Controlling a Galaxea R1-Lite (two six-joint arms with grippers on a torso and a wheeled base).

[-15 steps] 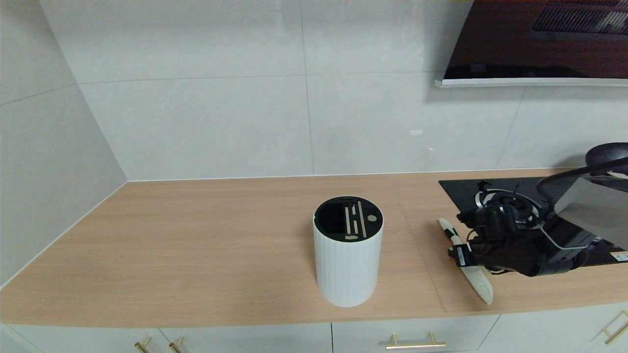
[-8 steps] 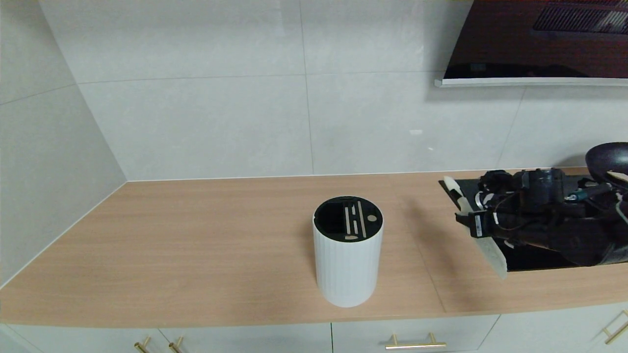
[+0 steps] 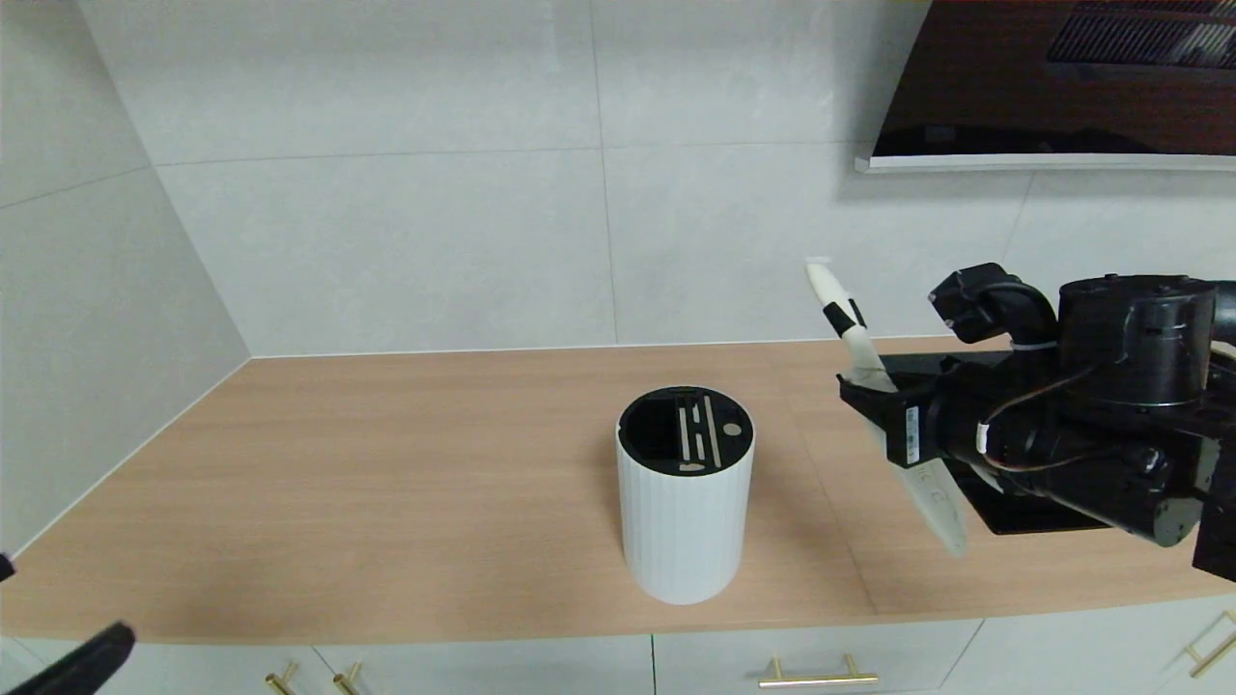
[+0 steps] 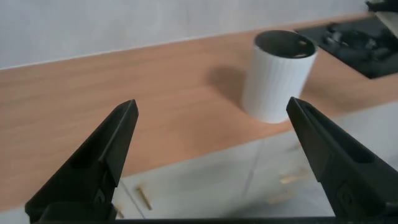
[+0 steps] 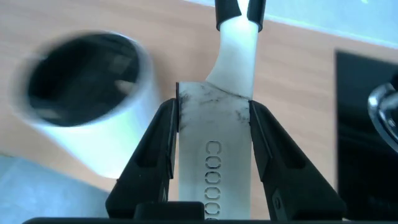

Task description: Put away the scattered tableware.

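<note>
Knife, white with a black-banded handle, hangs tilted above the counter, right of the ribbed white holder. My right gripper pinches its blade; my left gripper gapes wide, holding nothing.

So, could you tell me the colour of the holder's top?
The holder's top is black, clearest in the head view.

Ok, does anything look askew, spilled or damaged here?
Nothing spilled or broken. The white knife hangs tilted in the right gripper above the counter, tip down, not yet in the upright holder. Its blade carries dark smudges near the handle, possibly dirt or wear.
</note>
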